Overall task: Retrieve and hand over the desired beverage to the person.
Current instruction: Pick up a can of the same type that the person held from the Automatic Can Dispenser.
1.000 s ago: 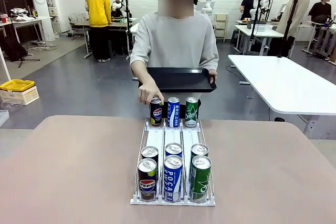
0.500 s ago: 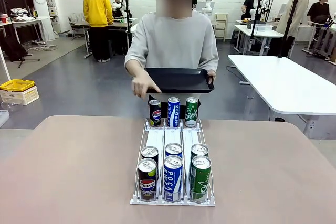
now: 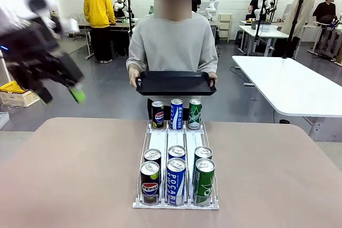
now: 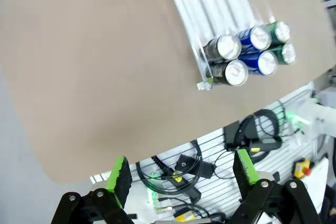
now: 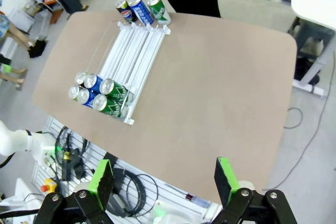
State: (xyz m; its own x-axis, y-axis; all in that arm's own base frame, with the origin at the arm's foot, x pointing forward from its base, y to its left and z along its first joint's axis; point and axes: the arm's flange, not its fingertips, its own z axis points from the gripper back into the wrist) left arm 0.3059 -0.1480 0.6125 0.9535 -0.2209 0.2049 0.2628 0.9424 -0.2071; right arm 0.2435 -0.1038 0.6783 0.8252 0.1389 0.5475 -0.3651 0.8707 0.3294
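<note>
Hand: a second ago the person's point(image 3: 173, 41) hand point(image 3: 133, 82) rested on the far Pepsi point(image 3: 158, 114). It is now back on the tray point(image 3: 176, 83), which is held in both hands behind the rack point(image 3: 158, 140).
Meaning: I read that touch as the choice (the Pepsi lane, leftmost in the front view). The level tray looks like the place to deliver.
Left end effector point(image 3: 61, 95): new in the front view, blurred with motion, high at the picture's left. It is released, with nothing between the green pads point(image 4: 119, 174).
Rack from left end effector: below it and to its right, well apart. In its wrist view the near cans lie beyond the fingertips, up and to the right, on the surface point(image 4: 105, 66).
Right end effector point(image 5: 164, 181): released and empty, high over the surface. The rack lies ahead and to the left of its fingers, well apart.
Cans: all nine stand as they did a second ago, three at the far end and six in two rows at the near end. None is lifted.
Near Pepsi point(image 3: 150, 182): upright at the front of the left lane, a second one just behind it and a blue can just beside it.
Stage: retrieval is only starting, and no grasp is made yet.
Next: probably the left end effector comes down on the near Pepsi. The close neighbours leave little room for the fingers.
</note>
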